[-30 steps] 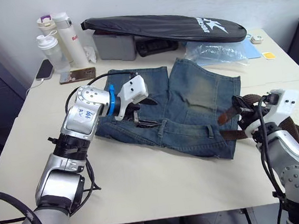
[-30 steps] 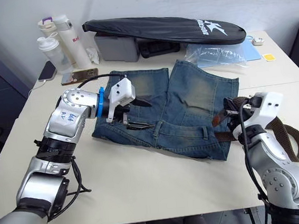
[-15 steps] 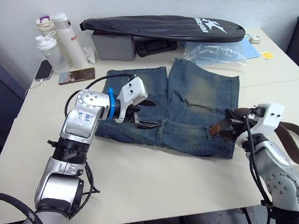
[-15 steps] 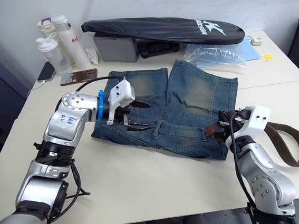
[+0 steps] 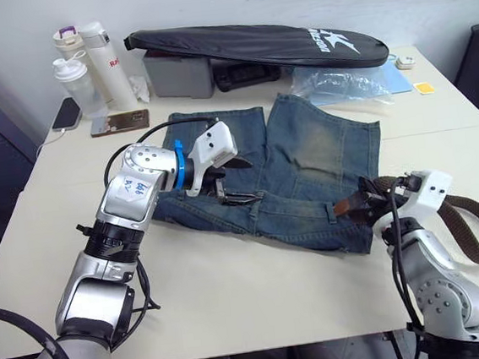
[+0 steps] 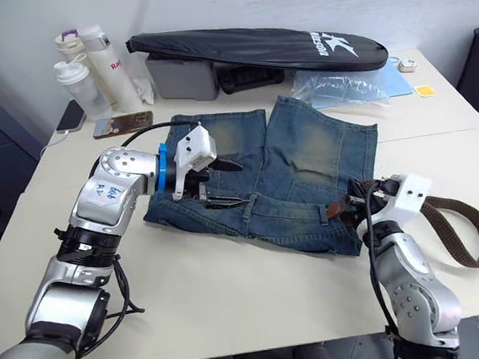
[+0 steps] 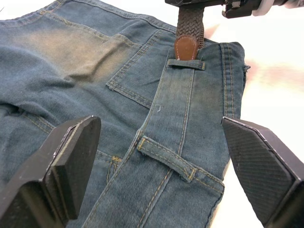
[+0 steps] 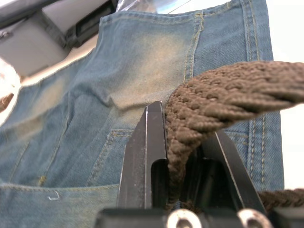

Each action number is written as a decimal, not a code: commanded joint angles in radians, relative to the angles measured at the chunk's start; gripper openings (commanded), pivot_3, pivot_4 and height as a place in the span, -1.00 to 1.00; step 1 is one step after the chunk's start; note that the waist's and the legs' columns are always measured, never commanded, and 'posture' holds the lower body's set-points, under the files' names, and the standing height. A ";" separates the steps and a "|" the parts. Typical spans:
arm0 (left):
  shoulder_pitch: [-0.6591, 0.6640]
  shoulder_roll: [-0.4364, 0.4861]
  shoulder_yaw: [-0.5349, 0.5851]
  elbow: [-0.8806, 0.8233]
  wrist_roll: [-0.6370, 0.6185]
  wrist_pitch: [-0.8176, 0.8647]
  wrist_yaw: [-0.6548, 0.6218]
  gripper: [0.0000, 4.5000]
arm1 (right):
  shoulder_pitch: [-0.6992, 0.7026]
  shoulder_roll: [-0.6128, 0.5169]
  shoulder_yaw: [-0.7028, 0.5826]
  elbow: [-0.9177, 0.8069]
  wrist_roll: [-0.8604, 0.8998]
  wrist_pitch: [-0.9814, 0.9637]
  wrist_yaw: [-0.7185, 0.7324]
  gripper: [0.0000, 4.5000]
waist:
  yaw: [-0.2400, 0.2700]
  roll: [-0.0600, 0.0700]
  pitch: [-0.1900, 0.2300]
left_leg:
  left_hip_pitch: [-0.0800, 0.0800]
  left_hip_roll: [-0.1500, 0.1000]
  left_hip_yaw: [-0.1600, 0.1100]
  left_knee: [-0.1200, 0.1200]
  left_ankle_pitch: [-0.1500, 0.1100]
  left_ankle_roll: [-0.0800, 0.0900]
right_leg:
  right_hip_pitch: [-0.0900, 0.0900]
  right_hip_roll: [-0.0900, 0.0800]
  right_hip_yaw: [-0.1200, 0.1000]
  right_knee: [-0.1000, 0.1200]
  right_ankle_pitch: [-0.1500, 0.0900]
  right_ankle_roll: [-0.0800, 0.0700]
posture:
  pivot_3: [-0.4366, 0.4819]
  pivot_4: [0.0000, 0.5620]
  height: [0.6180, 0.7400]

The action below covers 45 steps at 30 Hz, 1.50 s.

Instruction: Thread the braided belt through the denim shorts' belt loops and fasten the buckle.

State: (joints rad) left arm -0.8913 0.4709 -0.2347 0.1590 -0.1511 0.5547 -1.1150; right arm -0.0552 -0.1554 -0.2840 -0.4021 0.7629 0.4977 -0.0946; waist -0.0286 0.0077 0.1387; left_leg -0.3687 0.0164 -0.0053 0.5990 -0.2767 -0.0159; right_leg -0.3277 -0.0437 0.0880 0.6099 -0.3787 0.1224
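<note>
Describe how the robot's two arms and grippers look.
Both arms are silver-grey metal with rounded joints and black cables alongside. The left gripper has a white housing behind a blue ring; blue handwriting marks that forearm. The right gripper has a white housing too. Jaws are black.

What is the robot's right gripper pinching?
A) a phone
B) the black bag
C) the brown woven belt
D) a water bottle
C: in the right wrist view the two black fingers of the right gripper are closed on the braided belt, with the denim shorts lying beyond it.
</note>
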 commanded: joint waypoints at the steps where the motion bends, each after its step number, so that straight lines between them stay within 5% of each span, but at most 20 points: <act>1: 0.002 0.000 0.013 -0.043 -0.020 0.007 0.011 0.98 | 0.003 0.052 0.009 0.049 -0.032 -0.043 0.001 -1.00 | -0.002 0.000 0.000 | 0.000 0.000 0.000 0.000 0.000 0.000 | 0.000 0.000 0.000 0.000 0.000 0.000 | -0.05 -0.47 1.00; 15: 0.047 -0.036 -0.012 -0.116 -0.034 0.078 0.051 0.98 | -0.042 0.091 0.158 0.153 -0.225 -0.060 0.077 -1.00 | -0.019 -0.002 -0.002 | 0.002 0.003 0.001 -0.002 0.002 -0.004 | 0.000 0.001 0.001 0.001 0.000 0.000 | -0.05 -0.47 1.00; 45: 0.067 -0.079 -0.085 -0.146 -0.031 0.068 0.082 0.98 | -0.053 0.070 0.221 0.208 -0.190 0.171 0.204 -1.00 | -0.030 -0.005 -0.004 | 0.012 0.011 0.006 -0.005 -0.002 -0.010 | 0.003 0.007 0.004 0.002 -0.002 -0.004 | -0.05 -0.47 1.00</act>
State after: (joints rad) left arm -0.8128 0.3984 -0.3076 0.0369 -0.1888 0.6618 -1.0352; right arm -0.1586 -0.0913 -0.0845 -0.2011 0.5493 0.5740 0.0959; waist -0.0590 0.0030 0.1345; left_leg -0.3570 0.0273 0.0007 0.5940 -0.2783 -0.0259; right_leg -0.3243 -0.0368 0.0919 0.6116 -0.3809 0.1180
